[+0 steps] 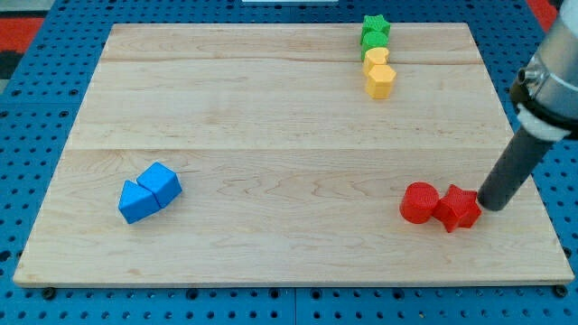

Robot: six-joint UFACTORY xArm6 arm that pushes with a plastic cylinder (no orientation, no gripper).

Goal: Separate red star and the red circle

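The red star (pixel 460 208) lies near the view's bottom right on the wooden board (pixel 271 108). The red circle (pixel 419 202) sits right against its left side, touching it. My tip (pixel 492 205) is just to the right of the red star, at or very near its right edge. The rod slants up to the view's right edge.
Two blue blocks, a cube (pixel 163 183) and a triangle (pixel 136 202), touch each other at the view's lower left. At the view's top, a green star (pixel 376 24), a green block (pixel 372 41), a yellow block (pixel 376 57) and a yellow hexagon (pixel 380 80) form a column.
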